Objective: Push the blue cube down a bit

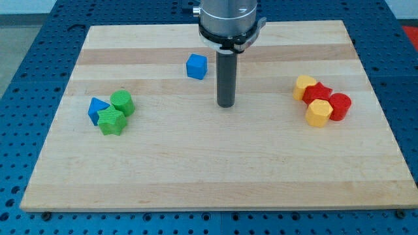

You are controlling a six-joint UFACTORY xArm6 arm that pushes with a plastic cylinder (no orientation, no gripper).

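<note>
The blue cube, up-left of my tip and untouched, looks light, rigid; push its top face.

Arm housing: cut off by the view's top edge. Blue block: partly hidden behind green star; shape unclear.

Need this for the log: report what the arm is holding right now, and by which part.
Nothing is held. My tip stands apart from the blue cube, toward the view's lower right of it, touching no block.
</note>
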